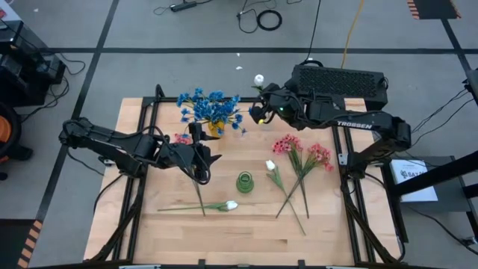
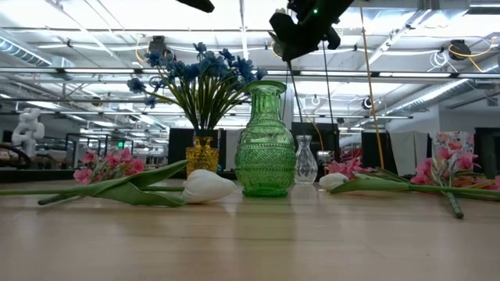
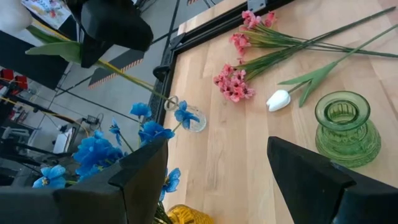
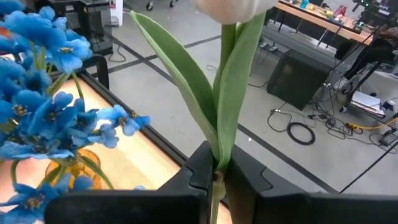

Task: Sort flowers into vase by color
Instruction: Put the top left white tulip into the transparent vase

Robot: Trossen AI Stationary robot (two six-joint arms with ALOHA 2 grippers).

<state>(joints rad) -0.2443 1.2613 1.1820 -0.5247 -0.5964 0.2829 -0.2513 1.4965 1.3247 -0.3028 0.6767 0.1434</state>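
My right gripper [image 1: 259, 112] hangs above the table's far edge, shut on a white tulip whose bud [image 1: 259, 79] stands above the fingers. The tulip's thin stem [image 3: 134, 79] slants down to the mouth of a small clear vase [image 3: 195, 119]. Blue flowers [image 1: 211, 107] stand in a yellow vase [image 2: 201, 154] beside it. A green vase [image 1: 245, 181] stands mid-table. Another white tulip [image 1: 231, 205] and a third one [image 1: 270, 165] lie flat, as do pink flowers [image 1: 301, 152]. My left gripper [image 1: 203, 158] hovers open, left of the green vase. My right gripper pinches the tulip's stem [image 4: 217, 169] between its two fingers, just below where the long leaves start. The bud and leaves rise above the fingers and the bare stem hangs below them. Its lower end reaches the clear vase's mouth [image 3: 171, 101]; whether it is inside, I cannot tell.
A pink sprig [image 1: 181, 138] lies by the left arm near the yellow vase. Black frame rails [image 1: 142, 119] run along the wooden table's sides. Open wood lies along the near edge [image 1: 246, 239]. A black box [image 1: 340, 81] sits behind the right arm.
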